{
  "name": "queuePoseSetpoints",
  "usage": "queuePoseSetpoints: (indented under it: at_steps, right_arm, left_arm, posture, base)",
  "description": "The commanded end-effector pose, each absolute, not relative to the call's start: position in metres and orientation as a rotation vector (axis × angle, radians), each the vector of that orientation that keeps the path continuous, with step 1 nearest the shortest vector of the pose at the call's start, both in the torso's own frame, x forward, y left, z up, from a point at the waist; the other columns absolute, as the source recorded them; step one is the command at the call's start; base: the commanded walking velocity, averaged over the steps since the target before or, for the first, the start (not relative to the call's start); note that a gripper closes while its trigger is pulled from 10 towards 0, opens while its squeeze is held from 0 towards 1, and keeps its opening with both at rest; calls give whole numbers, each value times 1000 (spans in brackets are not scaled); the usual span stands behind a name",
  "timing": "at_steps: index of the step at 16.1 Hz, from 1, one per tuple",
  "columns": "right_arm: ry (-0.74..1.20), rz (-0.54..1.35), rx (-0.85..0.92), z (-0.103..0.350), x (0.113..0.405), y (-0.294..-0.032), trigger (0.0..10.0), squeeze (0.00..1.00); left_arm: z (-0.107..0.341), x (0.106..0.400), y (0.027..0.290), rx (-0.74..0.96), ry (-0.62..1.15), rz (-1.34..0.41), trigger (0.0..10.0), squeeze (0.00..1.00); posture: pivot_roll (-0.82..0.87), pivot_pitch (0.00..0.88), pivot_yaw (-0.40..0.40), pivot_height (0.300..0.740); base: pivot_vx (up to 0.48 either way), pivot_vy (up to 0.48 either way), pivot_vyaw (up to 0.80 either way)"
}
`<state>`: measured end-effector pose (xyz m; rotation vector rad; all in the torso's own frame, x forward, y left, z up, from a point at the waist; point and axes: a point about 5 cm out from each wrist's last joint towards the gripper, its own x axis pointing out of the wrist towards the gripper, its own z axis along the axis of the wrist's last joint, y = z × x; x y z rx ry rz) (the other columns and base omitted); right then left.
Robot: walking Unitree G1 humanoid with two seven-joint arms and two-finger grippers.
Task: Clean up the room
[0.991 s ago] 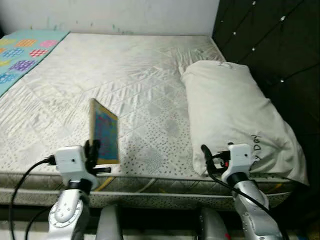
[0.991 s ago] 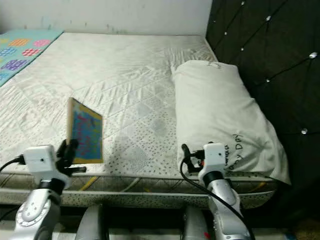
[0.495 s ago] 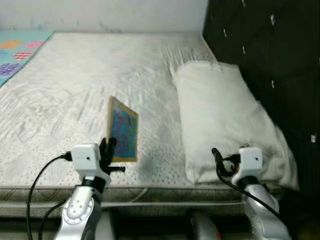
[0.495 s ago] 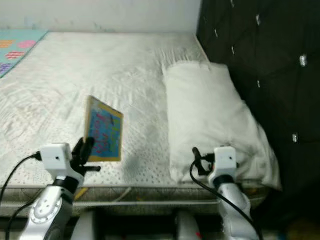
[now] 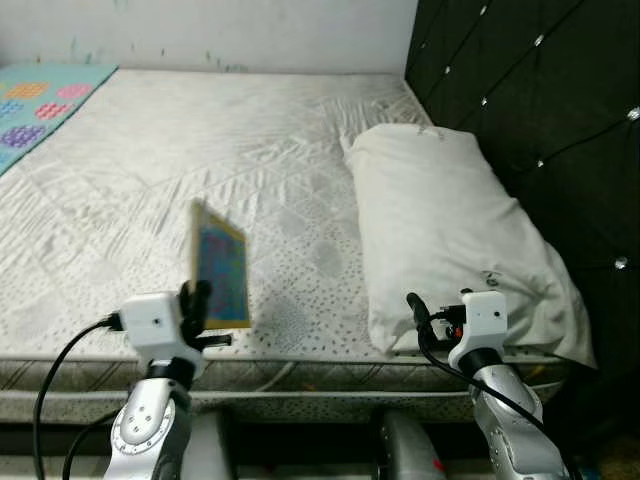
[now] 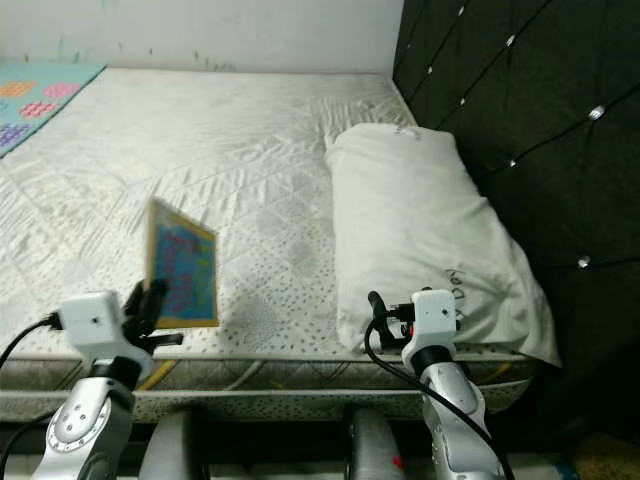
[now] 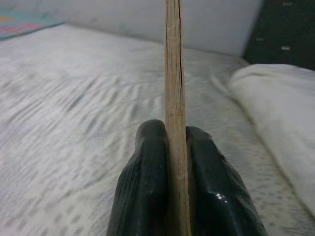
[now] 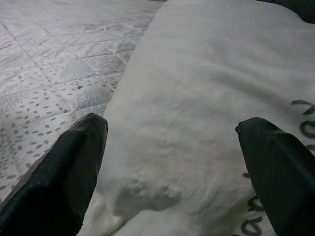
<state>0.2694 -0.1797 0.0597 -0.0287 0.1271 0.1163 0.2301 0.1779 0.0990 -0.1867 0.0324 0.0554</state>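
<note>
Holding one thin blue-faced wooden board upright, left gripper jaws clamped; one pillow; right gripper jaws wide.

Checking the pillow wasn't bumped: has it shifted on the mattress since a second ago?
No. The pillow lies along the mattress's right side against the dark headboard, as before; the camera moved.

Open mattress to my left, pillow blocking my right.
I see bare white quilted mattress stretching away, the plump white pillow lying against the black tufted headboard, just ahead of my spread right gripper.
</note>
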Motion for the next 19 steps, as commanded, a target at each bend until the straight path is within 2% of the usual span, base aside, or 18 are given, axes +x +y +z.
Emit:
queuePoseSetpoints:
  at_steps: [1,4,6,9,10,14,19]
  right_arm:
    - [123,116,-42,63,270,-184,10000,0]
    - [132,111,-63,64,267,-193,10000,0]
    - [137,114,-83,66,265,-199,10000,0]
    - [136,128,-105,69,265,-202,10000,0]
    - [133,132,-113,72,266,-203,10000,0]
    - [123,119,-136,77,265,-210,10000,0]
    - [119,109,-156,81,262,-215,10000,0]
  left_arm:
    - [104,235,185,-234,-2,79,10000,0]
    - [114,245,193,-340,-61,82,10000,0]
    - [127,256,210,-499,-149,124,10000,0]
    - [128,268,210,-681,-170,66,10000,0]
    - [125,275,205,-758,-151,18,10000,0]
    - [107,297,195,-889,-52,-65,10000,0]
    - [71,312,183,-918,229,-161,10000,0]
  posture:
    - [-97,0,-42,559]
    - [-112,1,-60,559]
    - [-129,13,-81,559]
    - [-148,19,-99,559]
    - [-158,22,-102,559]
    - [-190,29,-102,559]
    - [-216,30,-95,559]
  base:
    - [0,0,0]
    - [0,0,0]
    - [0,0,0]
    - [0,0,0]
    - [0,0,0]
    - [0,0,0]
    - [0,0,0]
